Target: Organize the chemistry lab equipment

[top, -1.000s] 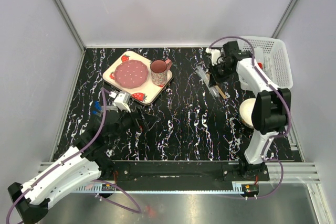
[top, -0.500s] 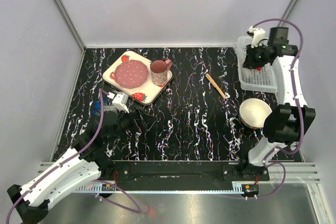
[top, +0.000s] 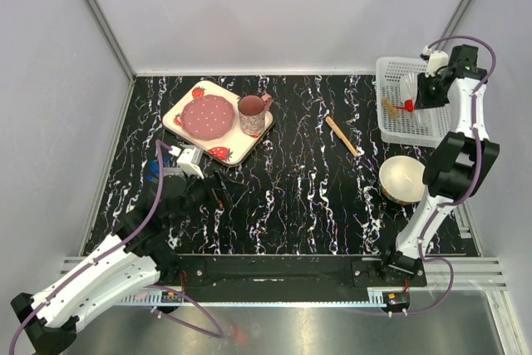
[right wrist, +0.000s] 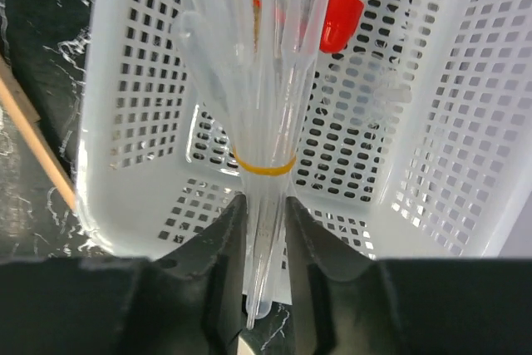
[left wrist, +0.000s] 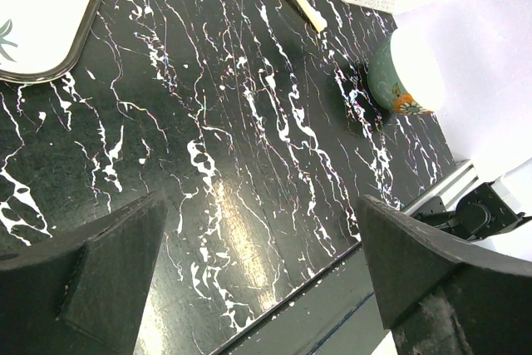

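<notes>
Droppers point(right wrist: 264, 122) are pinched in the right gripper point(right wrist: 264, 234) above the basket point(right wrist: 416, 164); left gripper point(left wrist: 258, 284) is held wide open.

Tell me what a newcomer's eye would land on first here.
The right gripper, far right, holding a yellow-banded bundle of clear droppers over the white basket, where a red-capped bottle lies. Then the strawberry-print tray with pink plate and mug, far left on the black marbled table.
</notes>
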Controlling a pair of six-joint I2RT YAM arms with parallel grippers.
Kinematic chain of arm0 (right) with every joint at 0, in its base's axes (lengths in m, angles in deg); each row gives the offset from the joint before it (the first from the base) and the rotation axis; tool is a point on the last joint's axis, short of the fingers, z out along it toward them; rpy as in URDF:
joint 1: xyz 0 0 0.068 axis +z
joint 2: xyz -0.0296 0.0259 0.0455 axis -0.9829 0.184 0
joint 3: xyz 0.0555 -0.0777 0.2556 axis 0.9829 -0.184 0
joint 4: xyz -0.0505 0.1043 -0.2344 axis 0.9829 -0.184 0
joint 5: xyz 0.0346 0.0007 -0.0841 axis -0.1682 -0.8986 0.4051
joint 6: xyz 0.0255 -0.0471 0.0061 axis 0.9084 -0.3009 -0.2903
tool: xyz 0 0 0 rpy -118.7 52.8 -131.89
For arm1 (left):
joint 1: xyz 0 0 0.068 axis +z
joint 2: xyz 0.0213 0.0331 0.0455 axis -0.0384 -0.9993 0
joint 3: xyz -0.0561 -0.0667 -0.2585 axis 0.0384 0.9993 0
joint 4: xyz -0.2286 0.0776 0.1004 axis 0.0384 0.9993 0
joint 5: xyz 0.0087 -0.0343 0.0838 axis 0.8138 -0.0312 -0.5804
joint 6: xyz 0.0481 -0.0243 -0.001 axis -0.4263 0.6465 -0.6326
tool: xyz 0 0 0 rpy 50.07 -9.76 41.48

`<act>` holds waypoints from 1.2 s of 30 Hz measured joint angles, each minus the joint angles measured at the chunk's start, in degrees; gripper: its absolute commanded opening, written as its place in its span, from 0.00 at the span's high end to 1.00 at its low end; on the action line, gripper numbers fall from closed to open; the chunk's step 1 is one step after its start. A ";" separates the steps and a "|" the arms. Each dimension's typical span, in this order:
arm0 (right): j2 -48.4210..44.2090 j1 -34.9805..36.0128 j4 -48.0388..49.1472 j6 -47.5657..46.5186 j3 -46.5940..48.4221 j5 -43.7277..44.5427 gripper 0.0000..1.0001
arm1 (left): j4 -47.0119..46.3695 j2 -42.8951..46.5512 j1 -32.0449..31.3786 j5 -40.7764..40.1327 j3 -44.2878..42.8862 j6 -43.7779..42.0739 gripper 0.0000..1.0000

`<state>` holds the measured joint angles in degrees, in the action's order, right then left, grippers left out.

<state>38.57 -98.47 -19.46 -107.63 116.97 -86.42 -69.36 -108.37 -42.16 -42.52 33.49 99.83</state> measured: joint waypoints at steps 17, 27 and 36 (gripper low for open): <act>-1.22 -0.13 -0.87 0.28 0.52 -10.60 0.15 | 2.84 0.02 0.04 -2.29 -2.34 -0.96 0.01; -8.20 0.98 -0.96 2.56 -4.92 -29.11 0.15 | 5.62 0.02 0.09 -4.13 -4.92 -2.08 0.01; -5.16 9.77 -2.36 2.67 -8.28 -30.29 0.15 | 6.27 -0.04 0.17 -4.94 -5.77 -2.69 0.01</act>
<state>33.41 -88.70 -21.82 -104.97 108.68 -116.72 -63.09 -108.42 -41.99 -47.46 27.72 97.14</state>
